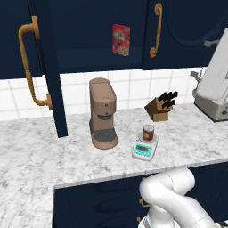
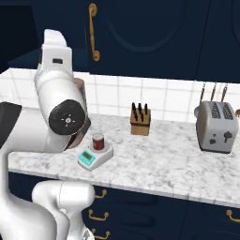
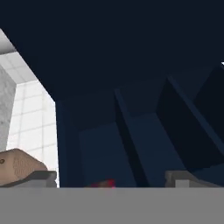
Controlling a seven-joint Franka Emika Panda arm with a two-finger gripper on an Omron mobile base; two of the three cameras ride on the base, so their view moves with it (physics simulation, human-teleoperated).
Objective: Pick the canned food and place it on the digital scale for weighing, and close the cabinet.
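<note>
Two fingertips [image 3: 41,176] stand spread apart, empty, facing the open cabinet [image 3: 131,78]. From the left, its door [image 1: 49,67] hangs open and the can [image 1: 148,132] sits on the scale [image 1: 145,148] beside the coffee machine [image 1: 103,111].

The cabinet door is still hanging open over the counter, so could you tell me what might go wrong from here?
1. The open cabinet door hangs close to the coffee machine; a careless sweep of the arm could hit the machine.
2. The canned food stands free on the digital scale, so a low pass could topple it.
</note>
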